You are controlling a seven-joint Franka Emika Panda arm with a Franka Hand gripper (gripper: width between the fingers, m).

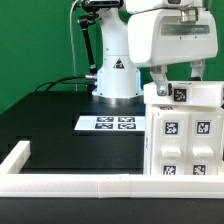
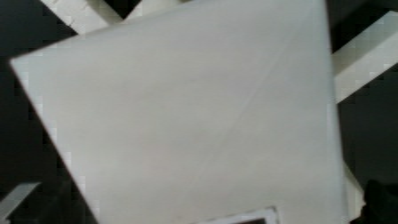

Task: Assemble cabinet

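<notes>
White tagged cabinet (image 1: 184,128), upright, exterior view's right

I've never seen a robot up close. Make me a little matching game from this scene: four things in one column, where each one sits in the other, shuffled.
Things:
1. cabinet
2. marker board
3. border rail
4. tool

Places:
A. lying flat on the black table, near the middle of the exterior view
B. running along the bottom of the exterior view
C. standing at the exterior view's right
D. over the cabinet's top, jaws open

Pairs: 1-C, 2-A, 3-B, 4-D
</notes>
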